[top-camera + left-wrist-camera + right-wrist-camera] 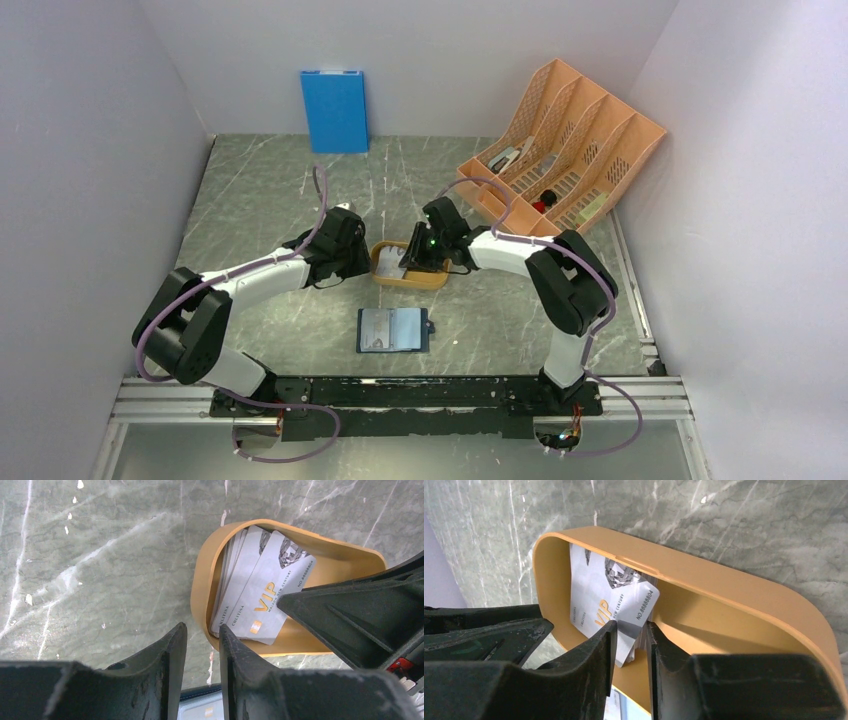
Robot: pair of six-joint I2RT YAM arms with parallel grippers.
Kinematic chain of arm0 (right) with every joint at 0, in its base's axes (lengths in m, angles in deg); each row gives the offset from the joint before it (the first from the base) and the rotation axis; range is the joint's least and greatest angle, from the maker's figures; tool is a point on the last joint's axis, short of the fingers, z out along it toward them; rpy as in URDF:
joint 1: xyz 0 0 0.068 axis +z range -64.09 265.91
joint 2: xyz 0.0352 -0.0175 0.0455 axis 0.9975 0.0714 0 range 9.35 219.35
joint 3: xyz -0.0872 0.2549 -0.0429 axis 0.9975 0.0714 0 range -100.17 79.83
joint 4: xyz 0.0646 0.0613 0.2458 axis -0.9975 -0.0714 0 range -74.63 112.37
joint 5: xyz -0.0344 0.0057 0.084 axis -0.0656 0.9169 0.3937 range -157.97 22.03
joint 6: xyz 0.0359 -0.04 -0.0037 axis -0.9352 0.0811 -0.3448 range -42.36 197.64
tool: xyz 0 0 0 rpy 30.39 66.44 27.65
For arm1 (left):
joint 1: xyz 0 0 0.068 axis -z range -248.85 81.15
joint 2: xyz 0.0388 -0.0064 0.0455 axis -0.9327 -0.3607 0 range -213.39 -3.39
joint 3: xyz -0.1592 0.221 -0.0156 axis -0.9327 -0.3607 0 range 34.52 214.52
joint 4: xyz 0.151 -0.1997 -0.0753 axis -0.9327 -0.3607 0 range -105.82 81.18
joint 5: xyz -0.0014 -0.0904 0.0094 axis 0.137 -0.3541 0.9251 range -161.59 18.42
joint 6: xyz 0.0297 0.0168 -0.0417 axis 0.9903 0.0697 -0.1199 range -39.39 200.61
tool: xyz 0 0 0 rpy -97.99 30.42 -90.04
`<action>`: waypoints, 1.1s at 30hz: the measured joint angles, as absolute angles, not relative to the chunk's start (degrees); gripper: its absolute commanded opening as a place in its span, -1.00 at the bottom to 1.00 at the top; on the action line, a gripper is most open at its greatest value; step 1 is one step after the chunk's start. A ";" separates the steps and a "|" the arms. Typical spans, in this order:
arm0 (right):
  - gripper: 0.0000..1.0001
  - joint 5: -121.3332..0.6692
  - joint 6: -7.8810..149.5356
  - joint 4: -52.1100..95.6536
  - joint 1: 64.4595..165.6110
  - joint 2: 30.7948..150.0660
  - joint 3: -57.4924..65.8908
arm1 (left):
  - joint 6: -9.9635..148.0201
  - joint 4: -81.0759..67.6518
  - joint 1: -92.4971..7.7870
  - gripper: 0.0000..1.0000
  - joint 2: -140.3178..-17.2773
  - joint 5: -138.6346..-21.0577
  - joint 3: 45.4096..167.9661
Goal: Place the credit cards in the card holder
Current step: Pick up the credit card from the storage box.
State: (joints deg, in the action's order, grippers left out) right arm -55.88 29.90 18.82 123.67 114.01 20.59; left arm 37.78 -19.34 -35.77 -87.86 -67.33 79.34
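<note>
**A:** Start on the left. What stands there?

**B:** A bright blue flat rectangular panel (pixel 334 110) leans upright against the back wall, at the far edge of the grey marbled stone desk (pixel 260 190). Nearer than that, the left claw (pixel 201 627) reaches to the left end of the shallow orange oval plastic tray (pixel 340 555).

**A:** Is that claw holding anything?

**B:** No. Its jaws stand narrow, with bare desk showing through the gap. The tips sit just beside the tray's rim; whether they touch it I cannot tell.

**A:** And the small dark navy folding card holder (pixel 393 329)?

**B:** It lies opened flat on the desk, on the near side of the tray and apart from it, between the two arms. A pale card with a gold chip shows in its left half.

**A:** Where are the thin grey-silver rectangular credit cards (pixel 260 590)?

**B:** In the tray, fanned in a stack that leans against its left end. The top one reads VIP in gold letters.

**A:** The right claw (pixel 631 625)?

**B:** It comes into the tray from the right, and its jaws are still a little open around the edge of the credit cards.

**A:** Anything further right?

**B:** An orange slotted plastic file rack (pixel 590 130) tilts against the right wall, well apart from the tray, with a few small items in its compartments.
</note>
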 measured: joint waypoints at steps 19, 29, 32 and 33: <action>-1.00 -53.78 27.03 22.55 121.24 110.93 25.18 | 37.78 -19.34 -35.84 -0.34 -87.86 -67.33 79.34; -1.00 -53.23 25.92 21.22 121.20 105.88 25.29 | 37.78 -19.36 -35.95 -0.36 -87.86 -67.33 79.34; -1.00 -53.14 25.52 19.32 121.11 103.02 25.25 | 37.78 -19.41 -36.04 -0.36 -87.81 -67.31 79.36; -1.00 -53.08 25.35 18.64 121.04 102.32 25.20 | 37.78 -19.47 -36.04 -0.36 -87.79 -67.31 79.40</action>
